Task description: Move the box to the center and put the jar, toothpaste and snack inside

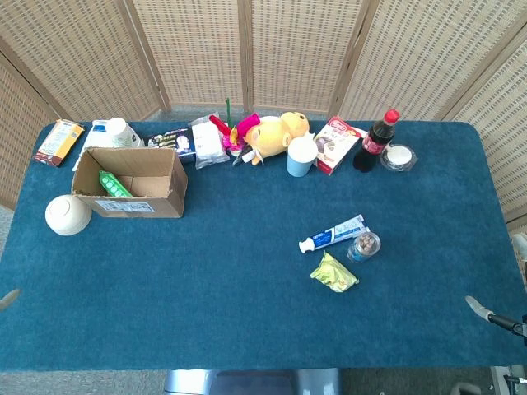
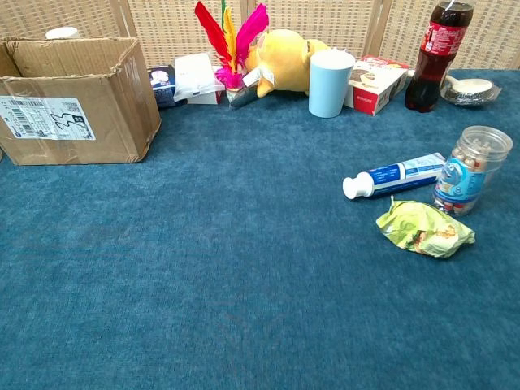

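Note:
The open cardboard box [image 1: 132, 206] [image 2: 77, 114] stands at the table's left, with a green packet [image 1: 114, 184] lying inside. Right of centre lie the white-and-blue toothpaste tube [image 1: 333, 233] [image 2: 398, 175], the small clear jar [image 1: 363, 246] [image 2: 471, 171] upright beside it, and the crumpled green snack bag [image 1: 334, 273] [image 2: 422, 230] just in front. My left hand [image 1: 8, 298] shows only as a grey tip at the left edge. My right hand [image 1: 486, 313] pokes in at the lower right with a finger stretched out, holding nothing. Both hands are far from the objects.
A white bowl [image 1: 67, 214] sits left of the box. Along the back stand a yellow plush toy [image 1: 276, 133], a blue cup [image 1: 301, 155], a cola bottle [image 1: 375, 140], a red carton [image 1: 336, 144], a lidded dish [image 1: 398, 156] and several packets.

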